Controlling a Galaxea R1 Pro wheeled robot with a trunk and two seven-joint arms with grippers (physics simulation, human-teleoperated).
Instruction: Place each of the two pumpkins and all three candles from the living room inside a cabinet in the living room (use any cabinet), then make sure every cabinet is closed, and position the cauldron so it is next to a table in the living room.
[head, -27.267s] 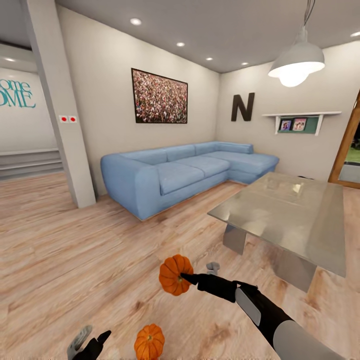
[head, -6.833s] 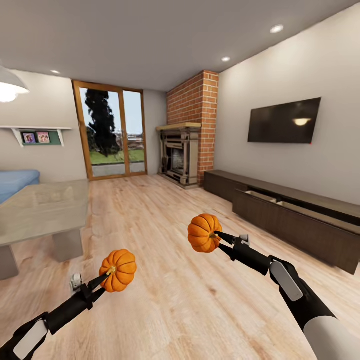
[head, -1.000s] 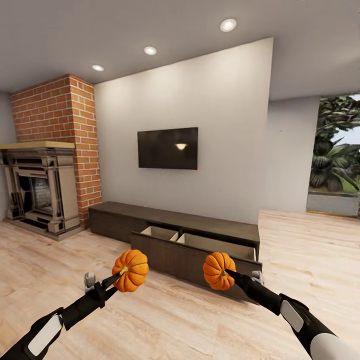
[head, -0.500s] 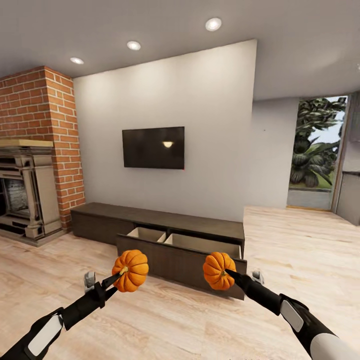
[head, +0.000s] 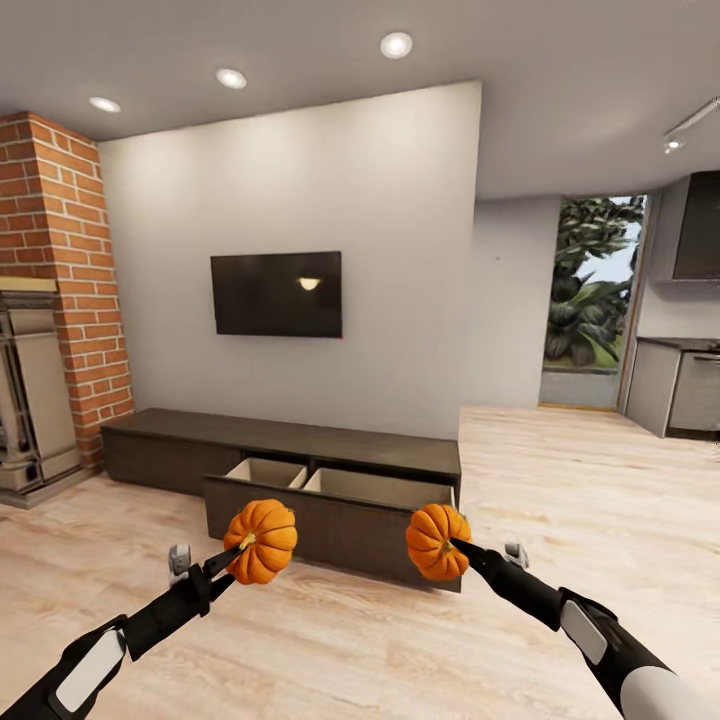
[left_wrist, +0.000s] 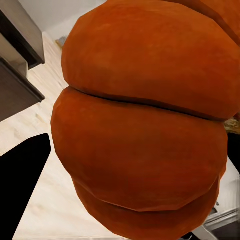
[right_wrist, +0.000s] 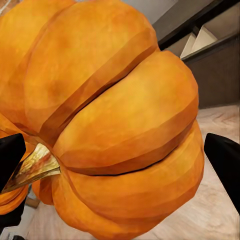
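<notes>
Left claw (head: 236, 549): clamped on ribbed orange pumpkin (head: 261, 541). Right claw (head: 452, 545): clamped on second orange pumpkin (head: 436, 541). Beyond both: dark-brown low cabinet (head: 330, 515), drawer open. Risk: stem-end grips slipping, pumpkin dropping short onto floor.

The head camera is swinging right: the cabinet (head: 300, 470) is sliding left, a kitchen (head: 685, 370) is appearing.
</notes>
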